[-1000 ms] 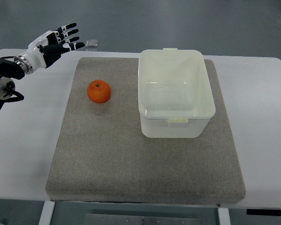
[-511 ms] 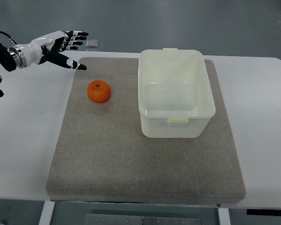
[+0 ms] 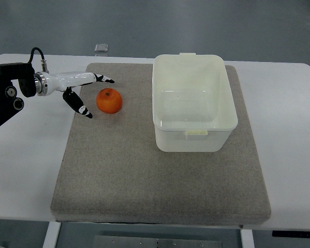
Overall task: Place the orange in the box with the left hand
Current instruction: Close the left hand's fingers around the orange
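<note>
Orange (image 3: 109, 100): on grey mat (image 3: 144, 170), left of empty box (image 3: 194, 103), w/ left hand (image 3: 85, 93) spread just beside it, not touching; recommend fingers wrap both sides evenly before lifting.

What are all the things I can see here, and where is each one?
orange: one, orange, on the mat's left part, left of the box
box: one, translucent pale yellow, empty, on the mat's far right part
mat: one, grey-brown, covering the middle of the table
table: one, white, under everything
small object: one, grey, at the table's far edge
left hand: one, white with black fingers, open, just left of the orange, not touching it
</note>
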